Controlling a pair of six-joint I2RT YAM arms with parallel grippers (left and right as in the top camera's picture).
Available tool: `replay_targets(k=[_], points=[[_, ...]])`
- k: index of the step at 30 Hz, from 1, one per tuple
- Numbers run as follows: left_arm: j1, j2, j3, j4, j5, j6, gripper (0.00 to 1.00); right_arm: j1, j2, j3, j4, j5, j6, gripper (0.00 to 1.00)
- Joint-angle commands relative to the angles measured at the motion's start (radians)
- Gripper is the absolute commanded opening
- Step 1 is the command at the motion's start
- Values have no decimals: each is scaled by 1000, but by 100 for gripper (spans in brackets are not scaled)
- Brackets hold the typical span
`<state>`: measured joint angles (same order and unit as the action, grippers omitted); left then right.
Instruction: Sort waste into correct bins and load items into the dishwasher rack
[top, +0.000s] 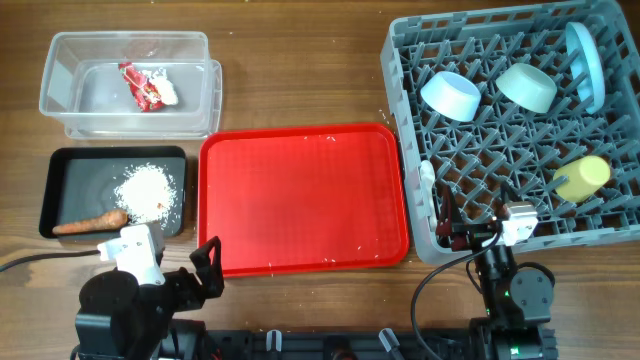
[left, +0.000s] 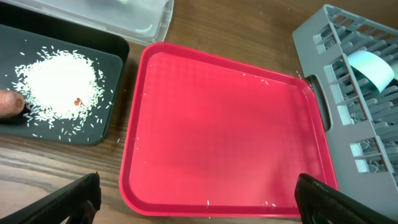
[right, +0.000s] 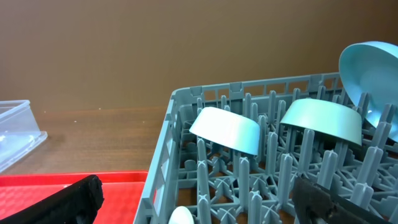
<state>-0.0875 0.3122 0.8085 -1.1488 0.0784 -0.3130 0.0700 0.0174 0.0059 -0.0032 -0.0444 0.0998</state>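
The clear tub (top: 60, 60) holds the red wrapper (top: 148, 88). The black tray (top: 70, 170) holds the rice heap (top: 150, 190) and the carrot piece (top: 90, 224). The grey rack (top: 410, 60) holds the whitish-blue bowl (top: 450, 95), mint bowl (top: 527, 87), light-blue plate (top: 585, 65) on edge, yellow cup (top: 583, 178) and white spoon (top: 428, 180). My left gripper (left: 202, 208) is open and empty at the red tray's near edge. My right gripper (right: 199, 208) is open and empty over the rack's front-left corner, with the spoon tip (right: 181, 216) near the fingers.
The flat red tray (top: 300, 200) lies between the black tray and the rack, with a few stray rice grains on it. Both arm bases stand at the table's front edge. Bare wood shows behind the red tray.
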Motion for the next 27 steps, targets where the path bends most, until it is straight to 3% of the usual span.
replay_targets(k=[1, 22, 27], points=[[4, -5, -5, 3, -5, -9, 100, -6, -13, -1, 4, -15, -15, 100], [8, -21, -5, 8, -5, -9, 100, -6, -13, -1, 4, -15, -15, 100], [51, -173, -166, 135, -35, -9, 100, -6, -13, -1, 4, -15, -15, 100]])
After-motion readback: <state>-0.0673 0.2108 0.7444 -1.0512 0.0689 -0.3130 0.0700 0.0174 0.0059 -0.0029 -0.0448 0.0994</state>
